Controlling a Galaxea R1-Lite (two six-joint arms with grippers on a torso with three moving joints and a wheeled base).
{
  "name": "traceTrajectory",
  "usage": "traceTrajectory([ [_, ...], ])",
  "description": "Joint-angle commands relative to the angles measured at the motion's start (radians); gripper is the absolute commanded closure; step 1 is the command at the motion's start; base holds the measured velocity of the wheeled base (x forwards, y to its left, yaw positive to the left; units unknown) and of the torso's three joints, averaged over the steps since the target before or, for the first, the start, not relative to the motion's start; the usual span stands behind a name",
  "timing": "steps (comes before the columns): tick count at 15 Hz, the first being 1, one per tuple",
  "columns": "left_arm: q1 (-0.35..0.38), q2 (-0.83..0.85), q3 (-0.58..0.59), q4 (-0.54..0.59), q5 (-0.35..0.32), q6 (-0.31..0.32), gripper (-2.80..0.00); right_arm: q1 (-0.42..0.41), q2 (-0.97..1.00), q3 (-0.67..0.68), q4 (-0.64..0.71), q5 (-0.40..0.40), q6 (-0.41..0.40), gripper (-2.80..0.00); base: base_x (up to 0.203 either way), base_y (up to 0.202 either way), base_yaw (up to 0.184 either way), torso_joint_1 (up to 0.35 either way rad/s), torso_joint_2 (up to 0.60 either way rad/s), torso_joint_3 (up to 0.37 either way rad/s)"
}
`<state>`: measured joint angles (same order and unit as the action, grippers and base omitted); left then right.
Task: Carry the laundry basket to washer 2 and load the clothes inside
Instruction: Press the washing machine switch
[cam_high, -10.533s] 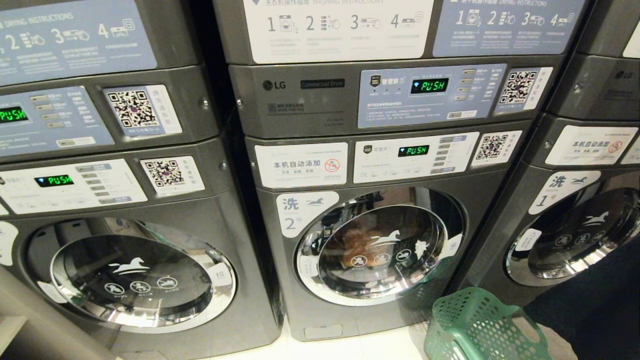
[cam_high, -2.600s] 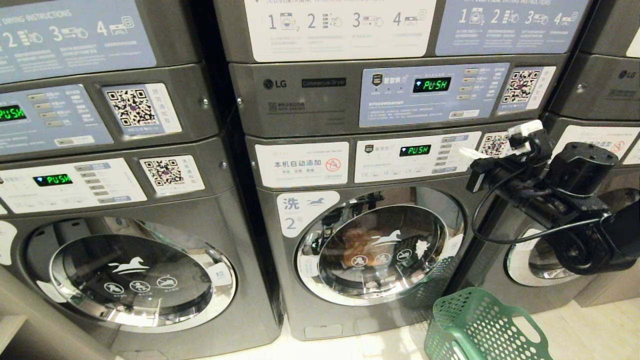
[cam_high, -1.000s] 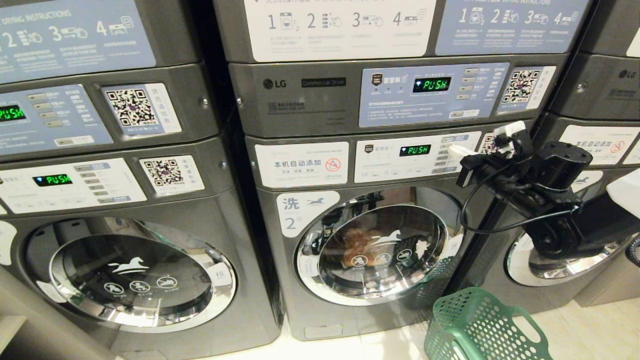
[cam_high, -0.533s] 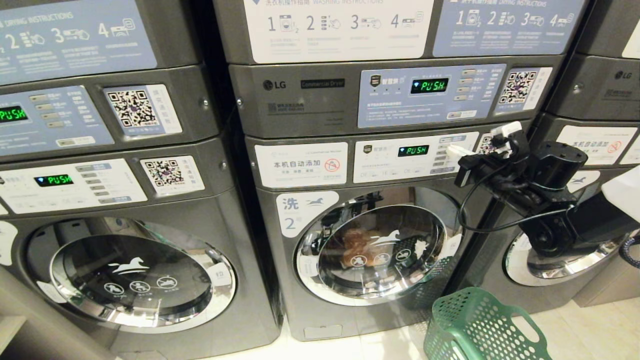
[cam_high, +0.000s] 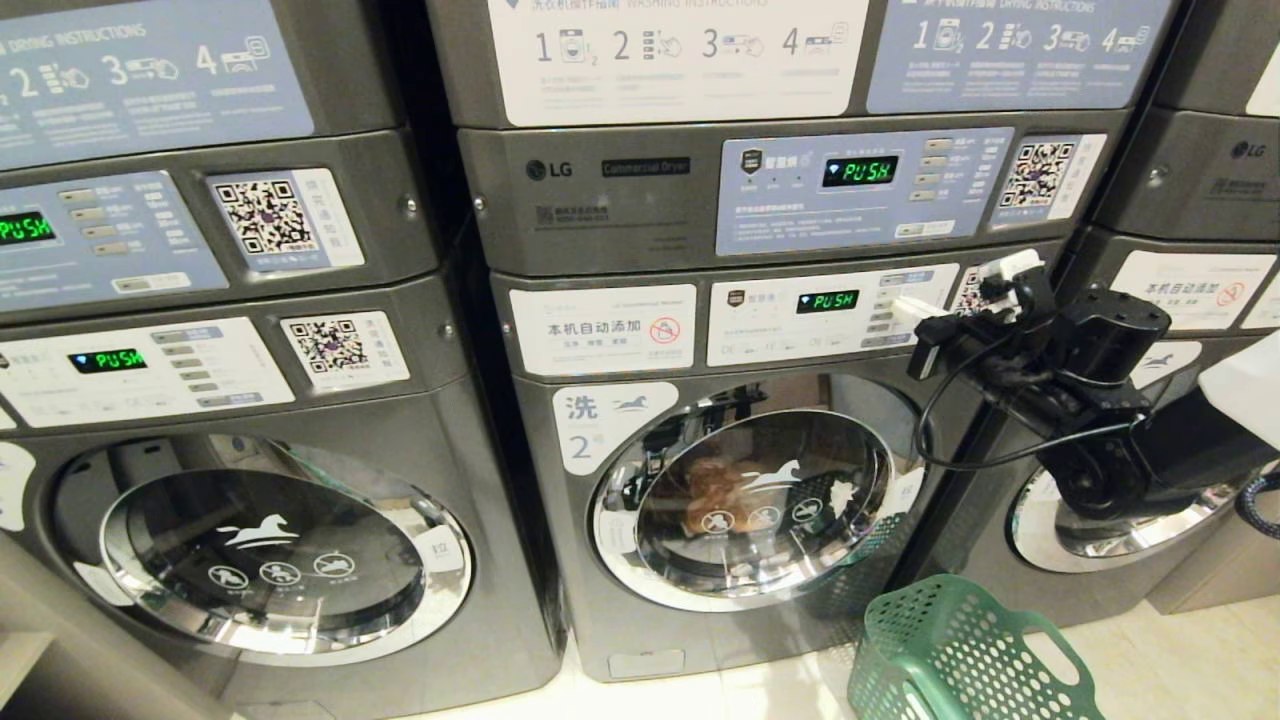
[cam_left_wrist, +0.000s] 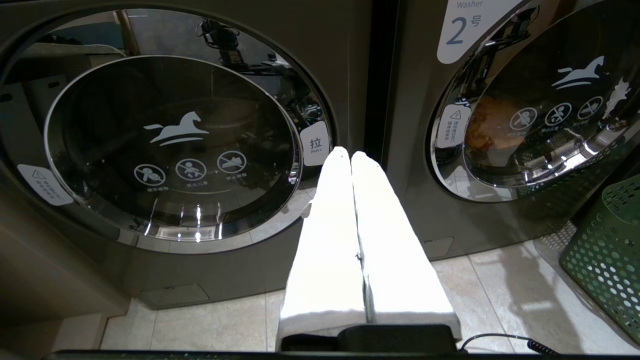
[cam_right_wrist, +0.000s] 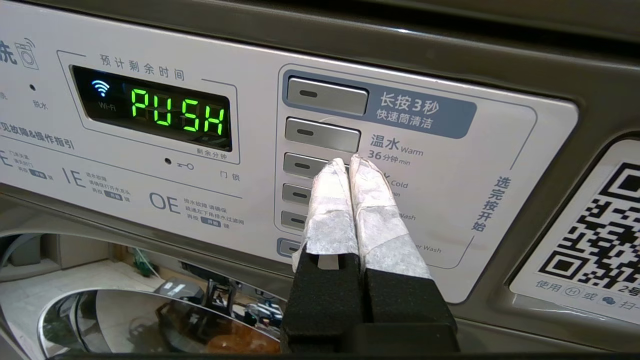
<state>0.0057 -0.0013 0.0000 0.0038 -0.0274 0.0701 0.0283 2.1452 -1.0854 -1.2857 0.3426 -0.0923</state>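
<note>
Pressed together with nothing between them, the white-wrapped fingertips of the right gripper (cam_right_wrist: 348, 164) point at the button column on the control panel (cam_right_wrist: 350, 150) of washer 2 (cam_high: 740, 470), their tips at the third button down, the cold-wash button (cam_right_wrist: 305, 165), just below the warm one; whether they touch it or sit a hair off cannot be told. In the head view that arm reaches in from the right, level, with the right gripper (cam_high: 915, 312) at the right end of the panel, above and to the right of the round chrome-rimmed door (cam_high: 760, 505). The display (cam_right_wrist: 177, 112) reads PUSH. The door is shut, and orange-brown cloth, apparently the clothes (cam_high: 712, 490), shows through the glass low in the drum. The green laundry basket (cam_high: 960, 650) stands on the tiled floor at the machine's lower right corner, below the working arm; what little of its inside shows has no clothes in it. So loading looks done and the step in hand is likely choosing a programme. What matters for the coming move is that the buttons are stacked vertically and close, each a wide flat bar, and the closed fingertips face the panel nearly head on: the push runs straight ahead, and a small drift up or down would land on a neighbour. The left gripper (cam_left_wrist: 351, 156), also closed and empty, hangs low between the unnumbered machine (cam_left_wrist: 170, 145) on the left and washer 2, well away from the panel, so the right arm is the nearer one.
</note>
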Motion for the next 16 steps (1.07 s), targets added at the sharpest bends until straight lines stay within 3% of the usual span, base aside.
traceTrajectory([
  [1, 0.000, 0.001, 0.000, -0.001, 0.000, 0.000, 0.00, 0.006, 0.001, 0.005, -0.007, 0.004, 0.000, 0.00, 0.000, 0.000, 0.000, 0.000, 0.00, 0.000],
  [10, 0.000, 0.001, 0.000, 0.001, 0.000, 0.000, 0.00, 0.013, 0.010, -0.024, -0.007, -0.004, -0.003, 0.00, 0.000, 0.000, 0.000, 0.000, 0.00, 0.000],
  [16, 0.000, 0.001, 0.000, 0.001, 0.000, 0.000, 0.00, 0.015, -0.022, 0.075, -0.012, -0.001, -0.015, 0.00, 0.000, 0.000, 0.000, 0.000, 0.00, 0.000],
])
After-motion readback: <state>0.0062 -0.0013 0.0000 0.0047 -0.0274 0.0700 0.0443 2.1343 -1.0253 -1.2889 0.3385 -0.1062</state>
